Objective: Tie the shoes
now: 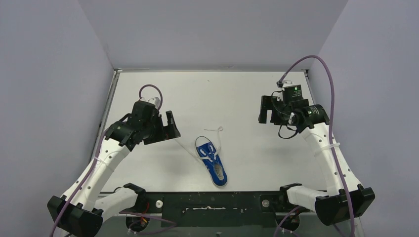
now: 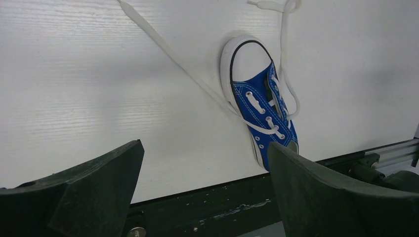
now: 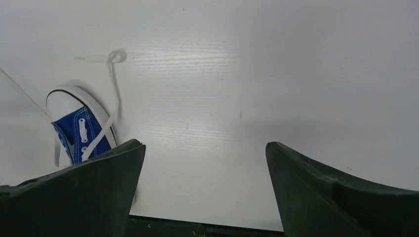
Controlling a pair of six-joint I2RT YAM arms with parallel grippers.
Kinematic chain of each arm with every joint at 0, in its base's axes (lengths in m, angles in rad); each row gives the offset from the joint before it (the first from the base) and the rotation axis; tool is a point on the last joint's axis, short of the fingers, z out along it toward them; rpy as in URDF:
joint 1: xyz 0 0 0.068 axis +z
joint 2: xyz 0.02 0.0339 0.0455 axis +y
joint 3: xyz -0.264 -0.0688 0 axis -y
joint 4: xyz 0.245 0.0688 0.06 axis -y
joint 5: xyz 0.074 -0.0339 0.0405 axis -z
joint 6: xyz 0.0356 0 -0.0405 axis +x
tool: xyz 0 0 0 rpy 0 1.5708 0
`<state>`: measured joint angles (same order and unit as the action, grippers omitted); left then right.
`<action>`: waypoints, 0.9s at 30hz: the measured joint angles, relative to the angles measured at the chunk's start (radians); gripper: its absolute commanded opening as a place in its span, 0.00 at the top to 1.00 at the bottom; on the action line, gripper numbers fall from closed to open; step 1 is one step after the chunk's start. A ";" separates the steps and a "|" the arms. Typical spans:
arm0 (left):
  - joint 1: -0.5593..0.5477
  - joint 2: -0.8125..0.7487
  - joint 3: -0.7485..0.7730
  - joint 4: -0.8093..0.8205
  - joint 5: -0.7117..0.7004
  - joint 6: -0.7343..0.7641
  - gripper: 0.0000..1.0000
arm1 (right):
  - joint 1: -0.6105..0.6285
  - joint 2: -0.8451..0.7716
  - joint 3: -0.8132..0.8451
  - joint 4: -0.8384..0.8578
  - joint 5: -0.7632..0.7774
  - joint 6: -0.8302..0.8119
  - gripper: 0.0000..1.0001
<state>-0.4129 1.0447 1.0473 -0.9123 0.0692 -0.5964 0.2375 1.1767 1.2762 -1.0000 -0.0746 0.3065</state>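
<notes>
A white table (image 1: 237, 94) boxed in by grey walls carries the scene. The left gripper (image 1: 165, 129) hangs with its jaws spread wide and empty, near the end of one loose lace (image 1: 186, 147). The right gripper (image 1: 269, 116), just as wide and empty, hovers well apart on the other side. Between them, near the front edge, lies the blue sneaker (image 1: 212, 162), toe pointing away from the bases and untied. Tying looks not yet begun; next, each pincer must pinch a lace end.
</notes>
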 measured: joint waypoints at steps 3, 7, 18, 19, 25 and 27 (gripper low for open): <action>-0.011 -0.001 0.000 0.009 0.000 -0.006 0.04 | 0.003 -0.014 0.000 0.023 0.008 -0.007 0.00; -0.016 -0.002 0.000 0.009 0.000 -0.012 0.04 | 0.006 -0.054 0.000 0.039 0.018 0.003 0.00; 0.000 0.038 -0.062 0.129 0.107 -0.156 0.04 | 0.006 -0.231 -0.119 0.172 -0.047 0.075 0.00; 0.006 0.060 -0.069 0.152 0.124 -0.172 0.04 | 0.006 -0.225 -0.126 0.182 -0.064 0.076 0.00; 0.026 0.288 -0.090 0.326 0.247 -0.275 0.06 | 0.006 -0.037 -0.134 0.235 -0.200 0.103 0.01; 0.022 0.371 -0.089 0.376 0.277 -0.296 0.06 | 0.009 0.078 -0.135 0.264 -0.253 0.109 0.04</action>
<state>-0.3912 1.4155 0.9581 -0.5365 0.3466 -0.8921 0.2462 1.2545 1.1416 -0.7357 -0.3279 0.4152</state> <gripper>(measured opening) 0.944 0.998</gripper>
